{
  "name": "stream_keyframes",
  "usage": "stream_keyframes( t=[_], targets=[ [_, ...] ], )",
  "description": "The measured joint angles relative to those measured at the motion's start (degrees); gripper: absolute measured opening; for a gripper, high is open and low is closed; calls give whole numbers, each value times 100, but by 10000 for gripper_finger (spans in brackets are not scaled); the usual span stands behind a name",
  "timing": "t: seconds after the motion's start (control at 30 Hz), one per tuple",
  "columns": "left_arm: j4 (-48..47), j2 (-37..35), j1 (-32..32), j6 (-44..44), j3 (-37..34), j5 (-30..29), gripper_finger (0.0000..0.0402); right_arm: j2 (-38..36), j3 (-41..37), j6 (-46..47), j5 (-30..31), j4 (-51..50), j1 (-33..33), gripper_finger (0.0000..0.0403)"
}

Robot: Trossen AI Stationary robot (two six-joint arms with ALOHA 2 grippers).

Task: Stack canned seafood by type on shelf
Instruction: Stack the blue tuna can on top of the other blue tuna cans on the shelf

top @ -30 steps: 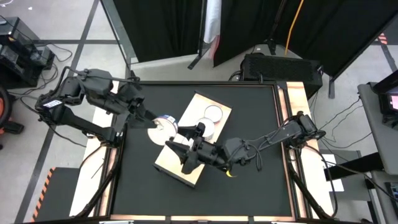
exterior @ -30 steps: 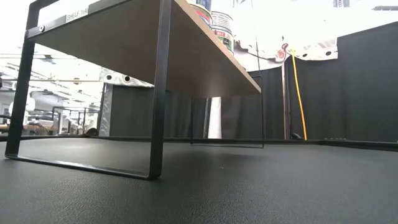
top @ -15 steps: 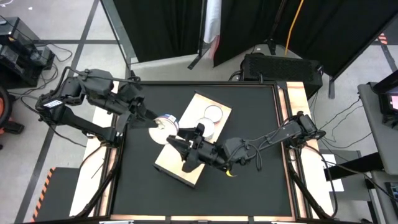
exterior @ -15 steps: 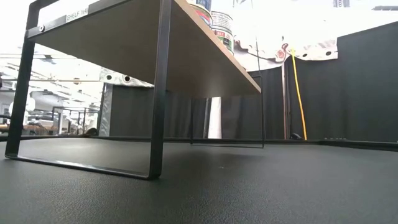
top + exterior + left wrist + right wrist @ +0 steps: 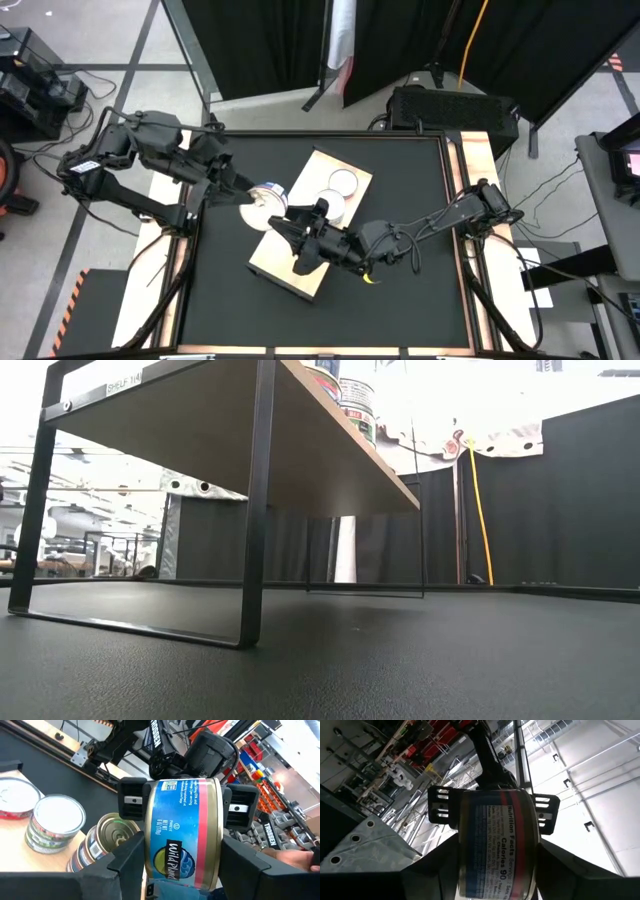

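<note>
A blue-labelled tin of canned seafood [image 5: 182, 815] hangs in the air between both grippers, above the left end of the pale beige shelf [image 5: 300, 272]. My left gripper [image 5: 250, 196] comes at it from the table's left. My right gripper [image 5: 288, 216] comes from the right, over the shelf. Both are shut on this tin [image 5: 265, 197]. More tins stand on the shelf board: two silver-lidded ones [image 5: 55, 822] [image 5: 12, 795] and a golden-topped stack [image 5: 107, 840]. The low view shows the shelf [image 5: 200, 440] from below, with tins [image 5: 355, 405] on top. My left gripper pinches the tin by its two flat ends [image 5: 149, 855] between its two fingers, reaching roughly level from the table's left. The tin stands on edge with its label wall toward the camera, lifted clear of the shelf. My right gripper pinches the same tin by its flat ends [image 5: 464, 865] from the opposite side. Its fingers [image 5: 131, 800] sit on the far half of the tin, facing my left gripper's fingers [image 5: 442, 805]. The tin is clear of the shelf.
The shelf stands slantwise mid-table on thin black legs [image 5: 255, 510]. Two lidded tins [image 5: 342, 181] [image 5: 335, 208] occupy its far half; its near end is bare board. Black tabletop [image 5: 400, 310] surrounds it, with wooden side rails [image 5: 478, 160].
My right gripper's fingers have narrowed and closed onto the tin that my left gripper holds. Both arms and the tin have kept their places.
</note>
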Motion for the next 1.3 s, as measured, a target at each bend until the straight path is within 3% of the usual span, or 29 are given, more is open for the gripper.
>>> stream_keyframes(
  t=[0.4,0.6,0.8,1.1,1.3],
  targets=[
    [639,-238,-37,660,20,-84,275,0,-9,170,30,192,17,197],
    [561,-753,-37,1707,162,-723,278,0,-9,135,389,1396,272,198],
    [523,-1210,-37,2621,170,-1043,278,-176,-9,-144,1131,2609,874,198],
    [-211,-1333,-39,2840,-79,-967,279,-597,-7,219,2269,3019,2217,198],
    [-269,-1565,-112,2846,-906,-963,279,-616,0,843,2301,3198,2818,199]
  ],
)
